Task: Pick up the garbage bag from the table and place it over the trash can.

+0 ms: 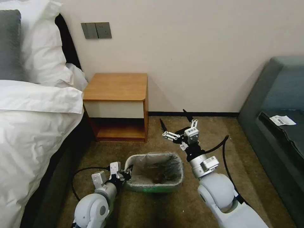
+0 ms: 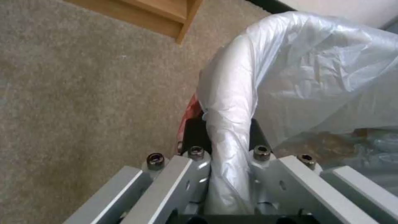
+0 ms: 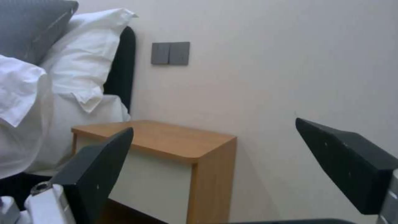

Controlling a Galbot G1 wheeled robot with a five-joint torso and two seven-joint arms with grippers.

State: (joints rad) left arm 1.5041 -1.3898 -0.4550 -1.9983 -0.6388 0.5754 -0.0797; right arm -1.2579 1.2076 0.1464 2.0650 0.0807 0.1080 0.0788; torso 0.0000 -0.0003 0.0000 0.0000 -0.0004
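My left gripper (image 1: 126,173) was clamped on the garbage bag (image 1: 155,167), already draped over the trash can (image 1: 152,186); I judged its rim needed tucking evenly. My right gripper (image 1: 177,126) hovered spread wide

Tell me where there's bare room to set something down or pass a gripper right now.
The table top is bare. Open carpet lies between the can and the sofa, and between table and can. It is crowded at the can's left rim, where the left gripper pinches the bag. The right gripper hangs open above the can's far right corner.
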